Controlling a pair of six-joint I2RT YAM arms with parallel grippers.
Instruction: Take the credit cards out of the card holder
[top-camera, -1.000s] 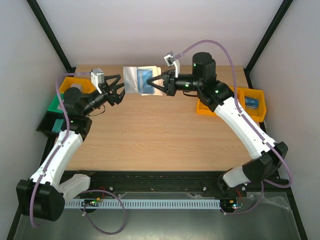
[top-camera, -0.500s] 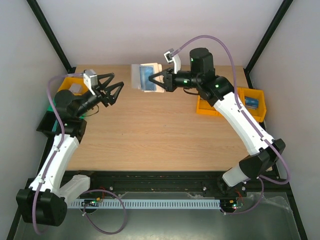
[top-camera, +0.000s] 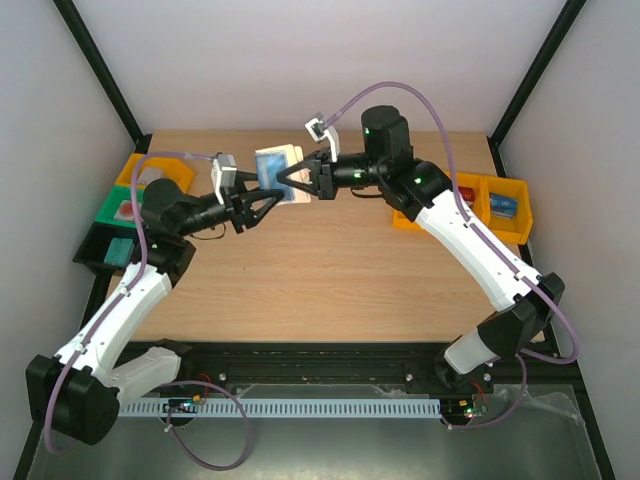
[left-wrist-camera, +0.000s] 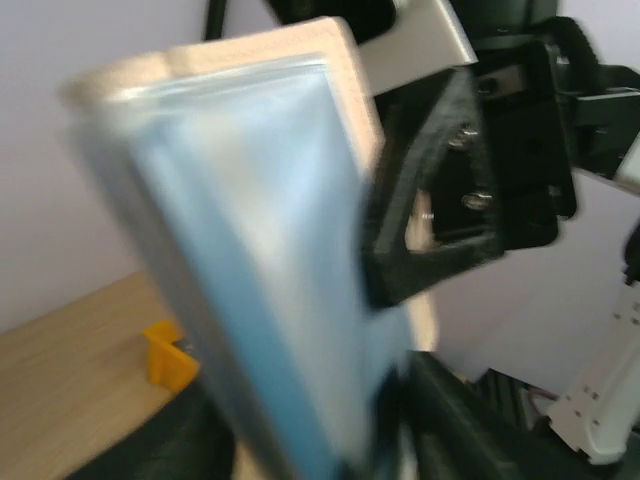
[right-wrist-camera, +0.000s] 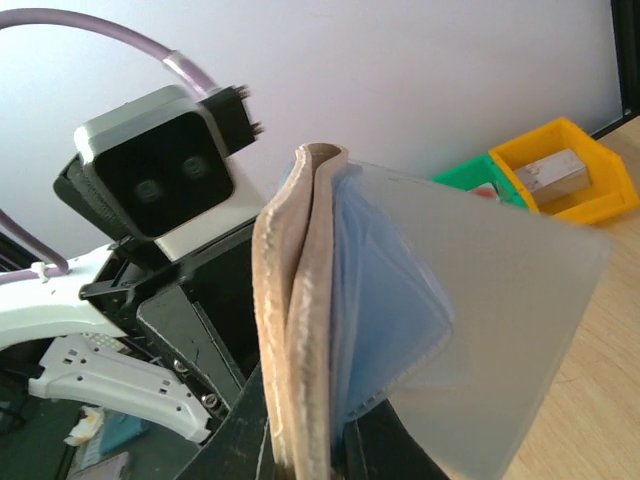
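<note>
We hold the card holder (top-camera: 276, 164) up at 12 o'clock.
Our right gripper (top-camera: 293, 184) pinches it tight; our left gripper (top-camera: 268, 204) sits at its 7 o'clock edge, jaws nearly closed around it.

Blurred card holder (left-wrist-camera: 262, 262), lower edge beyond left wrist frame

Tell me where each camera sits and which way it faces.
Top external: above and behind the bases, looking down on the table; both arms show, the right end effector gripping the card holder near the left end effector.
Left wrist: on the left arm, facing the card holder's blue inside, blurred; own fingers low in frame.
Right wrist: on the right arm, facing the left wrist camera past the card holder; own fingers at bottom.
Shared: the card holder.
</note>
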